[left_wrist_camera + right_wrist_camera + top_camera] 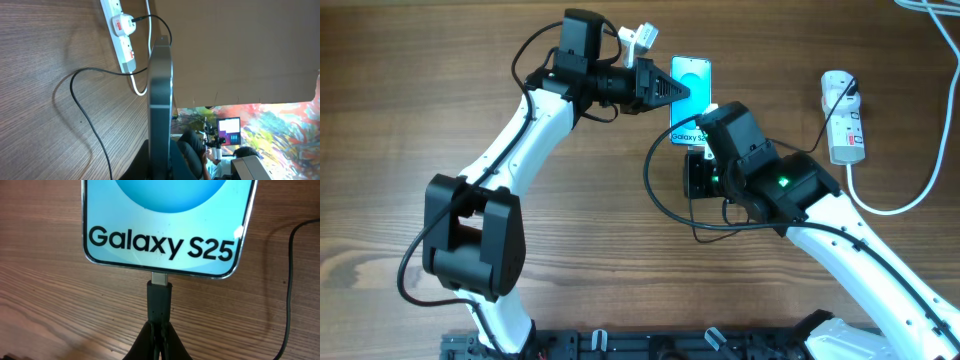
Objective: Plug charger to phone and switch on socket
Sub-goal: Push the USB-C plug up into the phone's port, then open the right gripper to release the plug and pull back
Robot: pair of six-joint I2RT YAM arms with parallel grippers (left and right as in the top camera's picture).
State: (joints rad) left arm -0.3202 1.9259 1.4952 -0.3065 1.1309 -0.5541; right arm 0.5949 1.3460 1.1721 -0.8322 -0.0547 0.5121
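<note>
The phone [690,90] is held above the wooden table with its cyan screen up; the right wrist view shows its "Galaxy S25" end [162,235]. My left gripper [672,90] is shut on the phone's side; the left wrist view shows the phone edge-on [161,100]. My right gripper [160,330] is shut on the charger's black connector [159,297], whose metal tip sits in the phone's port. The thin black charger cable [87,115] runs to a plug in the white socket [845,120], which also shows in the left wrist view [120,30].
The socket's thick white lead [920,195] loops off to the right edge. Black charger cable loops [665,205] lie on the table below the right gripper. The right arm's body [790,185] covers the table beside the phone.
</note>
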